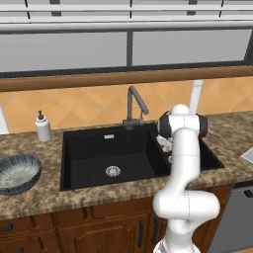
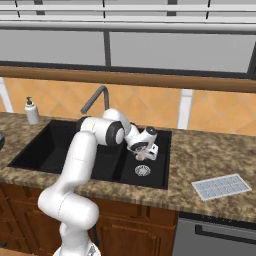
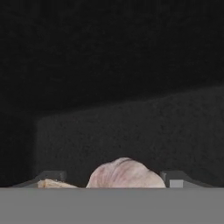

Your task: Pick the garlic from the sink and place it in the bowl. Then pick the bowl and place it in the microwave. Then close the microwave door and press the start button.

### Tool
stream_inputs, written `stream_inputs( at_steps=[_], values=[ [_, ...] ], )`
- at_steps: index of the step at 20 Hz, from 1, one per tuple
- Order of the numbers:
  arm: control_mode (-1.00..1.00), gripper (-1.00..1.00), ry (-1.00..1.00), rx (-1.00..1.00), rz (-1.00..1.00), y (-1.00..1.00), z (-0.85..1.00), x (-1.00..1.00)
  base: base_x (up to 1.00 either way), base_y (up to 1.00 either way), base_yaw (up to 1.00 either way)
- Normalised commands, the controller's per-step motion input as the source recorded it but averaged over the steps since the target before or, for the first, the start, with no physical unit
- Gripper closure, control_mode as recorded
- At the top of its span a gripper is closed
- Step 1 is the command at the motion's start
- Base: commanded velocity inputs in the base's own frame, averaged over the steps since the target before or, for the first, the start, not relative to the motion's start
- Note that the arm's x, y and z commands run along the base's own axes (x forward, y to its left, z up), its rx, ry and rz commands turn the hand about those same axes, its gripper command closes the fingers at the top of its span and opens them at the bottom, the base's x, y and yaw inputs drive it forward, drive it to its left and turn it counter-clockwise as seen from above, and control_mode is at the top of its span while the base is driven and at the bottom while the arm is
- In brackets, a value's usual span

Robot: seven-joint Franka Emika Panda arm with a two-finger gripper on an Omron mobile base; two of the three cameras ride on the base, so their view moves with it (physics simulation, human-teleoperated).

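Two basins made up the black sink, a wide one on the left and a narrow one on the right, each with a silver drain, set in a speckled brown stone counter over wooden cabinets. Leftmost, the bowl sat on the counter, well apart from the sink, with a white soap dispenser behind it near the orange tiled wall. A grey gooseneck faucet rose at the sink's back edge under a wooden sill and wide window panes. Further right, the gripper reached down into the narrow basin, its fingers standing on either side of the garlic, which lay on the basin floor; whether they pressed it yet could not be told. Rightmost, a pale gridded mat lay on the counter. No writing was legible anywhere.
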Motion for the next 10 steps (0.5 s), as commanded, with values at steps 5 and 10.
stream_inputs(
  at_steps=[5, 10],
  values=[
    [-1.00, 1.00, -0.06, 0.00, 0.00, 0.00, -0.01, -0.41, 0.00, 0.00, 0.00],
    [-1.00, 1.00, -0.20, 0.00, 0.00, 0.00, 0.57, -0.85, 0.00, 0.00, 0.00]
  ],
)
